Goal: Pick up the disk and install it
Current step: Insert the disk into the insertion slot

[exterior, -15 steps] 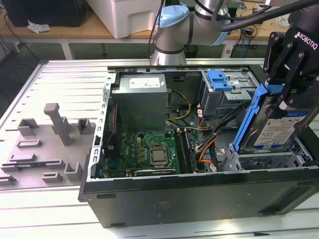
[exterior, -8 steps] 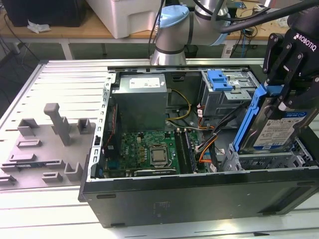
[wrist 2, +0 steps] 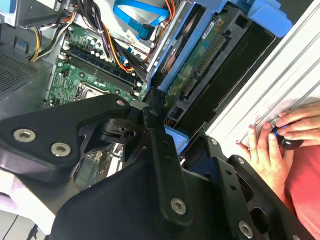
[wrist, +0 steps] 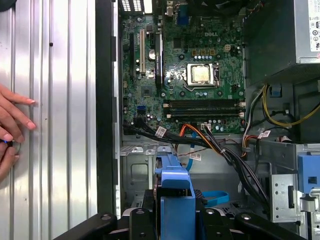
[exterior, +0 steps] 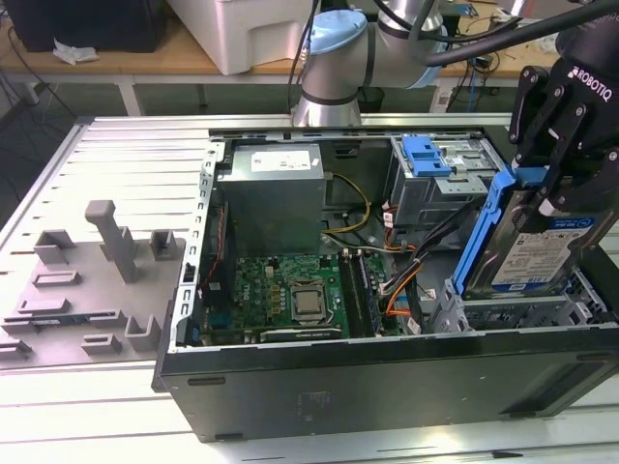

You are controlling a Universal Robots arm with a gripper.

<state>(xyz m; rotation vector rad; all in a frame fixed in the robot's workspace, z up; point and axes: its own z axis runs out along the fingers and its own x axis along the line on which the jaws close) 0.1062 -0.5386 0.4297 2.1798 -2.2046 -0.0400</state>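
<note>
Exterior view has the open computer case (exterior: pixel 387 382) lying on its side on a slotted metal table (exterior: pixel 116 145). The arm's black gripper (exterior: pixel 547 193) is over the end of the case at the exterior view's right. Its fingers are clamped on the disk (exterior: pixel 534 253), pressing on the blue carrier frame around its edges. The disk hangs tilted with its label showing, above the grey metal bay (exterior: pixel 513 314) at that end of the case. Whether its lower end touches the bay cannot be told.

Inside the case, a grey power-supply box (exterior: pixel 271 198) fills the far corner toward the exterior view's left. A green motherboard (exterior: pixel 290 290) lies flat on the case floor in front of it. Orange and black cables (exterior: pixel 395 305) run between the board and the bays. A drive cage (exterior: pixel 430 188) stands at the far side, with a blue latch piece (exterior: pixel 424 155) on top. Grey blocks (exterior: pixel 106 256) sit on the table outside the case, at the exterior view's left.

In the second wrist view the disk's green circuit-board underside faces the camera, and a person's hand (wrist 2: pixel 277 135) rests on the table just beside the case wall. In the first wrist view the blue carrier sits between the gripper's fingers, over the case interior.
</note>
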